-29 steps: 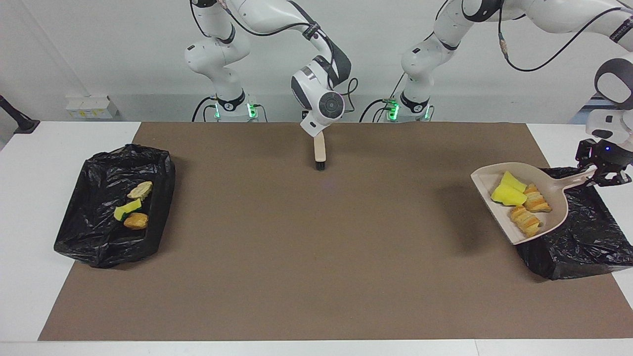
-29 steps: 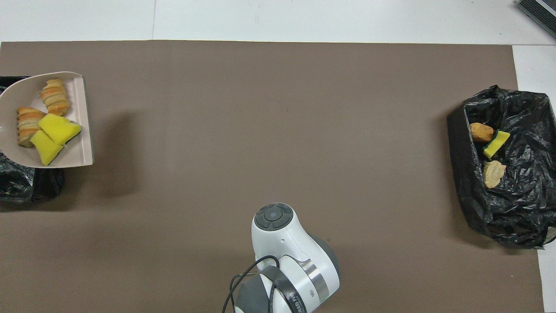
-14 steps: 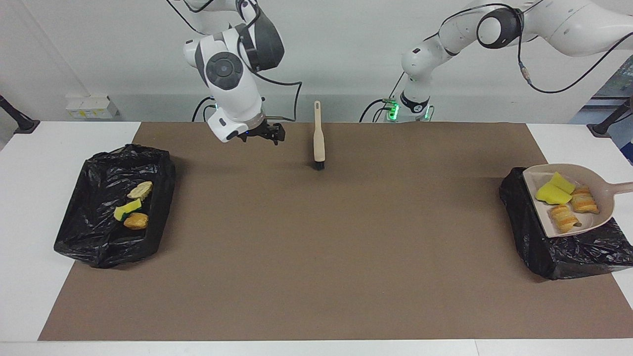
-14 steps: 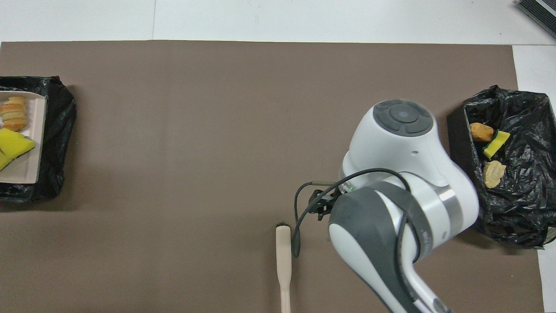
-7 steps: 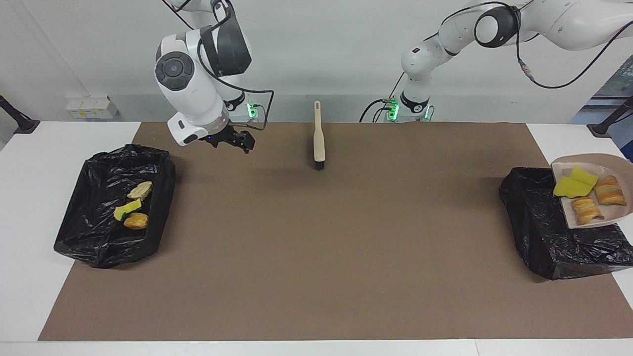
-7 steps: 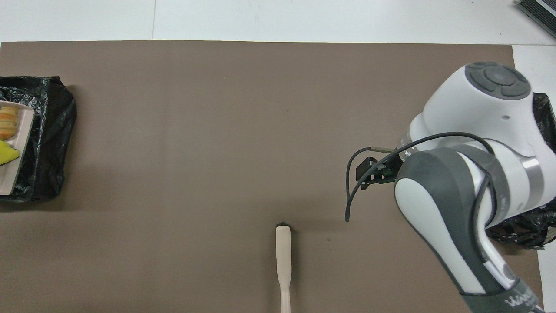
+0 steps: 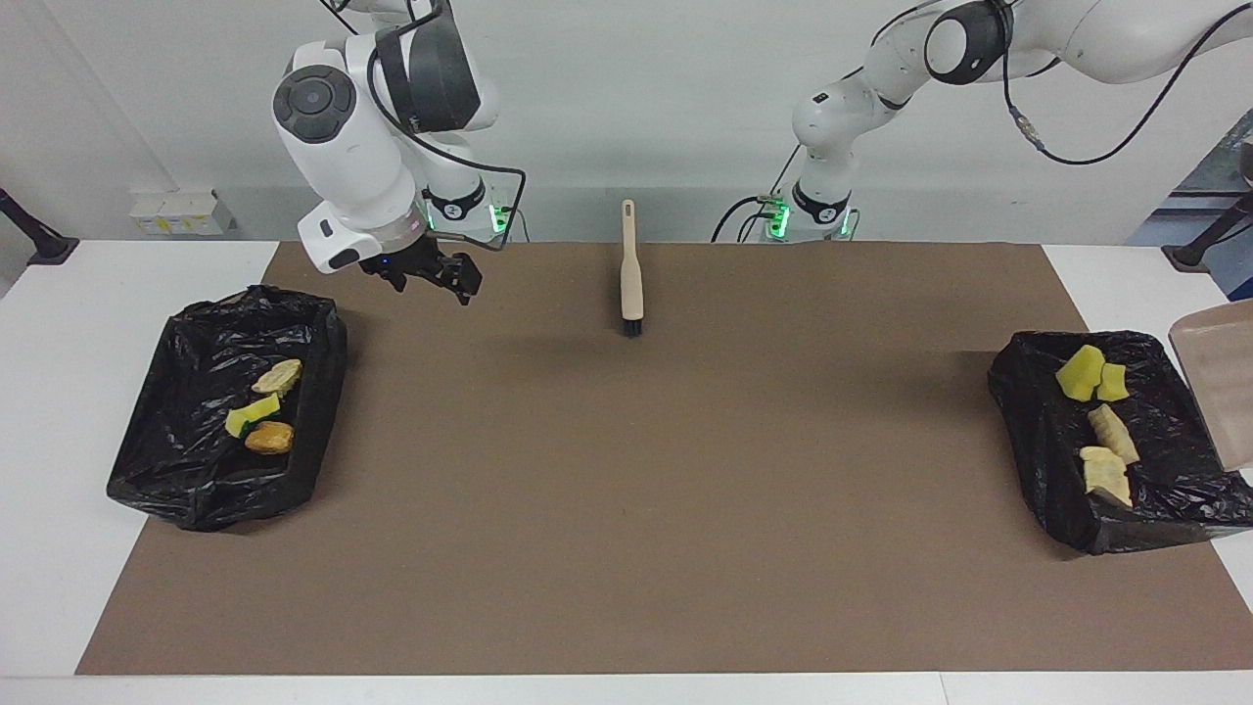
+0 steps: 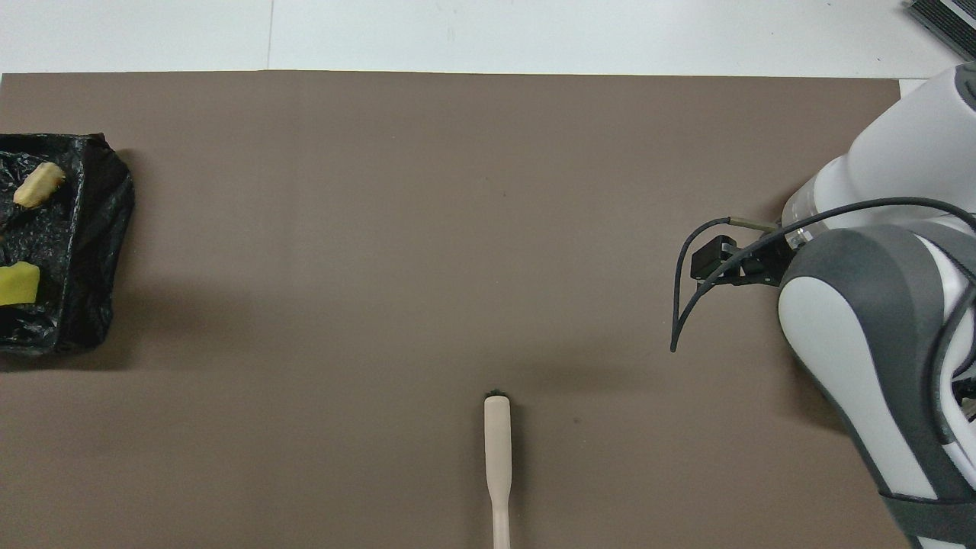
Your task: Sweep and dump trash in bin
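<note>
Facing view first: the right gripper (image 7: 442, 276) hangs in the air over the brown mat (image 7: 646, 509) on the tabletop, just beside the corner of the black-lined bin (image 7: 196, 490) at the right arm's end, and I honestly can't tell how its jaws stand. That bin holds a pale bread scrap (image 7: 277, 375), a yellow sponge chunk (image 7: 252, 414) and a brown bread piece (image 7: 269, 438), all below and to the side of those jaws. The hand brush (image 7: 631, 269) stands on its black bristles on the mat, well apart from the gripper, toward the middle. Over at the left arm's end, the other black-lined bin (image 7: 1038, 470) now has the trash in it: two yellow sponge chunks (image 7: 1090, 375) and two pale croissant pieces (image 7: 1107, 452). The beige dustpan (image 7: 1217, 377) is tipped up steeply beside that bin, at the frame edge; the left gripper isn't visible. Overhead view: the right gripper (image 8: 723, 263) again sits over the mat, jaws unreadable, brush well apart, and the trash shows in the bin.
</note>
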`<action>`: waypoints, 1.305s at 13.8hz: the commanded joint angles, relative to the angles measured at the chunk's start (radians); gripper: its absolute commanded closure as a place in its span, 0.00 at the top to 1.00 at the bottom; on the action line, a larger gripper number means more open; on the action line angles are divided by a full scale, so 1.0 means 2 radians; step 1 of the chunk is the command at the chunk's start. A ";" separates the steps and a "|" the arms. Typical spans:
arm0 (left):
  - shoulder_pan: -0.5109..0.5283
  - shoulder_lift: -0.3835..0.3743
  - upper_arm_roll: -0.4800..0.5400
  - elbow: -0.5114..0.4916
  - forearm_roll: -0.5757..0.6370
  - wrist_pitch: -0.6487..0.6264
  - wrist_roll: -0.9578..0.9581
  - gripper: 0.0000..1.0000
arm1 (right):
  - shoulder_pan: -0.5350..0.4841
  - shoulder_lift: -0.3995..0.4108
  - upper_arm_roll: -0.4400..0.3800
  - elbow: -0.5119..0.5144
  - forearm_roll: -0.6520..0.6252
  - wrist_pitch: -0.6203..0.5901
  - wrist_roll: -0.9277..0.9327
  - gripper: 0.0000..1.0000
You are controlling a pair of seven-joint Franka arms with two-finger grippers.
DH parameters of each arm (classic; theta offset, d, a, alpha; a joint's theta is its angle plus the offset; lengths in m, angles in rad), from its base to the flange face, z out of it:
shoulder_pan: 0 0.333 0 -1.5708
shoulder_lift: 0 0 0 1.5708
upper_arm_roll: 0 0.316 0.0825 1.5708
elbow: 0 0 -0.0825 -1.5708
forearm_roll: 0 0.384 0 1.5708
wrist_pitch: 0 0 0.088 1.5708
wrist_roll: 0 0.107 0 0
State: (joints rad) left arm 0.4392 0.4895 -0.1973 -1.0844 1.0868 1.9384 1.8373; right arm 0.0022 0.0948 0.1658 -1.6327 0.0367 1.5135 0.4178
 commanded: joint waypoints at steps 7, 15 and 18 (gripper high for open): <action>-0.056 -0.130 0.001 -0.172 0.040 -0.021 -0.155 0.00 | -0.016 -0.004 0.004 0.000 -0.011 0.009 -0.014 1.00; -0.173 -0.147 0.000 -0.232 -0.127 -0.114 -0.180 0.00 | -0.020 -0.002 -0.005 0.016 -0.046 0.003 -0.042 1.00; -0.184 -0.143 0.000 -0.253 -0.223 -0.107 -0.189 0.00 | -0.023 -0.001 -0.008 0.039 -0.058 -0.006 -0.044 1.00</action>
State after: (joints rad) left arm 0.0914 0.2329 -0.2156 -1.5351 0.7392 1.7150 1.4825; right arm -0.0263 0.0930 0.1464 -1.5863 -0.0618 1.5208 0.3613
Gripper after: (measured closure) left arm 0.678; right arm 0.000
